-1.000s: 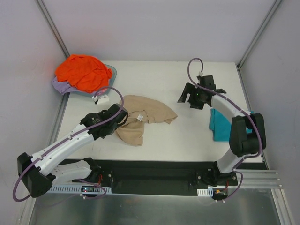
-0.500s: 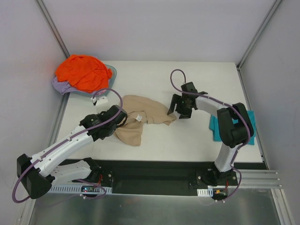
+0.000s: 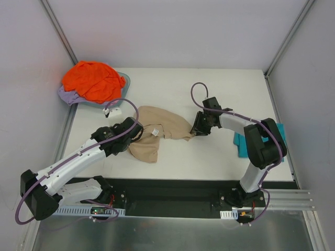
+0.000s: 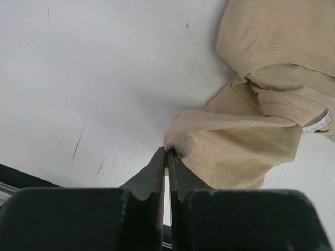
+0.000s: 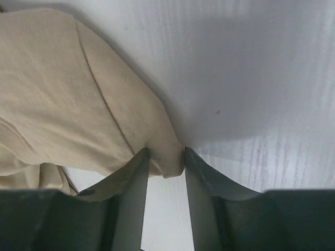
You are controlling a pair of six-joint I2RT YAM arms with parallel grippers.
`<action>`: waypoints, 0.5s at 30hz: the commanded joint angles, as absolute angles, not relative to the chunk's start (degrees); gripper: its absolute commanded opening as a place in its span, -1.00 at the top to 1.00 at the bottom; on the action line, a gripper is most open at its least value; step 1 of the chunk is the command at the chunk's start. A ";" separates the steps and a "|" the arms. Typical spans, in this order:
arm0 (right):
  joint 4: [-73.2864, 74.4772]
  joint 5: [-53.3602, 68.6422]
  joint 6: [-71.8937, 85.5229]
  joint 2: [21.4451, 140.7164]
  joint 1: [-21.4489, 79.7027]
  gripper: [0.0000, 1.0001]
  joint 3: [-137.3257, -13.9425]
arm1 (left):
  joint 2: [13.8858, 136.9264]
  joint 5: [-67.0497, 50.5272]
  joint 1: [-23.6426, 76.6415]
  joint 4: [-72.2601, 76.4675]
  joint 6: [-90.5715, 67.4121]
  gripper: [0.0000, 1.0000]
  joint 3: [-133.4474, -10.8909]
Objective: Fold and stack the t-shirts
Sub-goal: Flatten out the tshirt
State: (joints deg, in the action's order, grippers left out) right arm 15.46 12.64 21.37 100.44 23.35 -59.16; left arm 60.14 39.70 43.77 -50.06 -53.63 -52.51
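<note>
The tan t-shirt lies crumpled in the middle of the table. My left gripper is shut on a fold at its left edge; in the left wrist view the fingertips pinch the tan cloth tight. My right gripper is down at the shirt's right corner. In the right wrist view its jaws stand a little apart, with the corner of the tan cloth between them. A folded teal t-shirt lies at the right, partly hidden by the right arm. The orange t-shirt is heaped over the lavender one at the back left.
A shallow teal-grey basin under the orange heap stands at the table's back left corner. Grey walls close in the table on three sides. A black rail with both arm bases runs along the near edge.
The right arm swung left and down from mid-table to the tan shirt's right corner, and its jaws narrowed around that corner. The left gripper kept its hold and barely moved.
</note>
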 commanded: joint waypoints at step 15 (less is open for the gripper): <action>20.55 7.48 10.22 84.22 24.79 0.99 -74.85 | 50.55 48.24 41.48 -51.06 -46.24 1.00 -66.25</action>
State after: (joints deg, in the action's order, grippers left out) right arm 16.38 10.63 16.91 95.92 24.80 -65.87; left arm 55.18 42.78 41.89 -50.59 -51.11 -57.30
